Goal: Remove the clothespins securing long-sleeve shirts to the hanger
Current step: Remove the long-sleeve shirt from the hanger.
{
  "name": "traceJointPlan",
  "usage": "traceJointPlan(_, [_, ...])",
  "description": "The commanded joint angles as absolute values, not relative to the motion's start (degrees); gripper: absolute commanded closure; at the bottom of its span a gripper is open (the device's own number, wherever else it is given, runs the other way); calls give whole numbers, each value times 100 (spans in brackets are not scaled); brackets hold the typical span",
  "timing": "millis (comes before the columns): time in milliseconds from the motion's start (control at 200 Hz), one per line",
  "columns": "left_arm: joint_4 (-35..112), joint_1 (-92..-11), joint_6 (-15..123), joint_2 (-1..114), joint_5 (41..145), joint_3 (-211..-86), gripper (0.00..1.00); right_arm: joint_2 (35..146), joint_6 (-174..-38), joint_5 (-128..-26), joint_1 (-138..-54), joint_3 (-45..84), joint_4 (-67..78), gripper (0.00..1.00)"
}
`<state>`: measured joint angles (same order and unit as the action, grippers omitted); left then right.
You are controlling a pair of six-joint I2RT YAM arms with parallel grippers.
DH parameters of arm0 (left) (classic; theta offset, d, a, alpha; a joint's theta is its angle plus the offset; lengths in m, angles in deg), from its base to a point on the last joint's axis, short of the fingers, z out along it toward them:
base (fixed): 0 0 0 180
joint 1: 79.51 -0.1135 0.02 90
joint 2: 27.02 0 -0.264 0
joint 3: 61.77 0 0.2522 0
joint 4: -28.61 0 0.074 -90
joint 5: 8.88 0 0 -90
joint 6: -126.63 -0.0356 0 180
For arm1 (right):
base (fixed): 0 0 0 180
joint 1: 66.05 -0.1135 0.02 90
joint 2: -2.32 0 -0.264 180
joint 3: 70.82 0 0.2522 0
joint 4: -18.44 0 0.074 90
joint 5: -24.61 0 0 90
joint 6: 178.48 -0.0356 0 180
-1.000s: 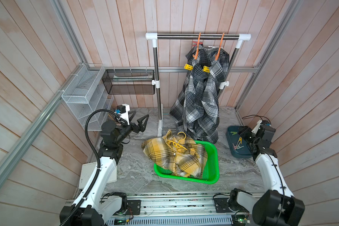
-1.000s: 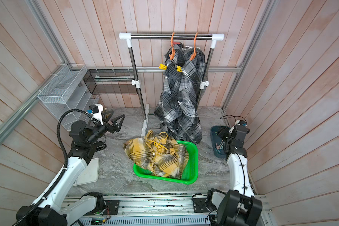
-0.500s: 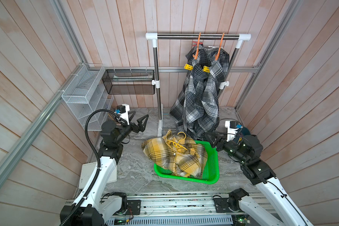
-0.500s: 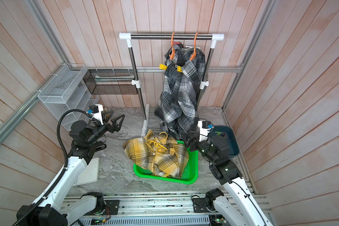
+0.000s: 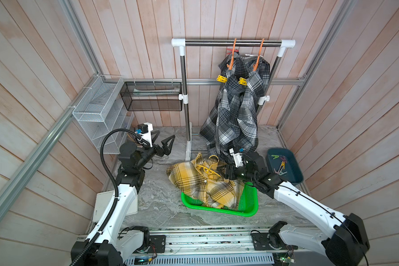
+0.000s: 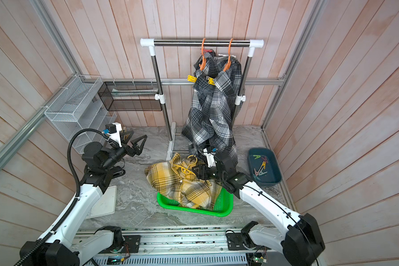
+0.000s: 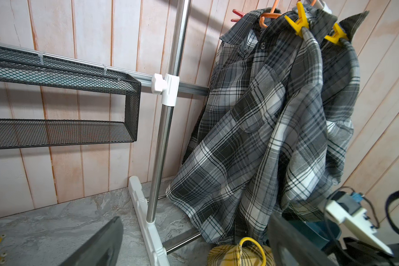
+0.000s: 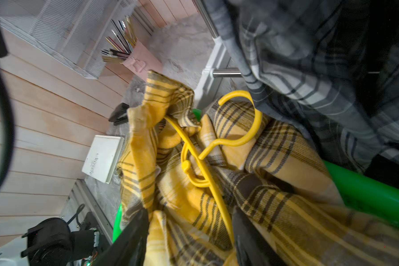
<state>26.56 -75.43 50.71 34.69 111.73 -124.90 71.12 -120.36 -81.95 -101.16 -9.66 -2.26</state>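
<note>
Clothespins [image 5: 222, 79] are only partly off. The left gripper [image 5: 166, 134] hangs wide open and empty. The yellow shirt [image 5: 198, 184] lies in the green basket [image 5: 217, 208]. The right gripper [image 8: 189, 216] has its fingers apart around the yellow hanger [image 8: 259, 119]. Two yellow clothespins pinch the grey shirts [image 5: 235, 115] on the rail. Loose ones sit in the blue tray [image 5: 294, 167].

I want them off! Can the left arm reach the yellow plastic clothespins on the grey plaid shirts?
Probably yes: its open fingers face the yellow plastic clothespins, nothing between, though they hang high.
</note>
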Motion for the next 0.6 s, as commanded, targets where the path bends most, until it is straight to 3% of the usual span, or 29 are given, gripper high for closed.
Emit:
traceJointPlan(0, [2725,-7573,4955,3435,11178,-12379,1,7469,-12277,-8121,-10142,-615,-76,43])
traceJointPlan(595, [2671,-7590,5001,3380,11220,-12330,1,8585,-12803,-8367,-9745,-566,1079,52])
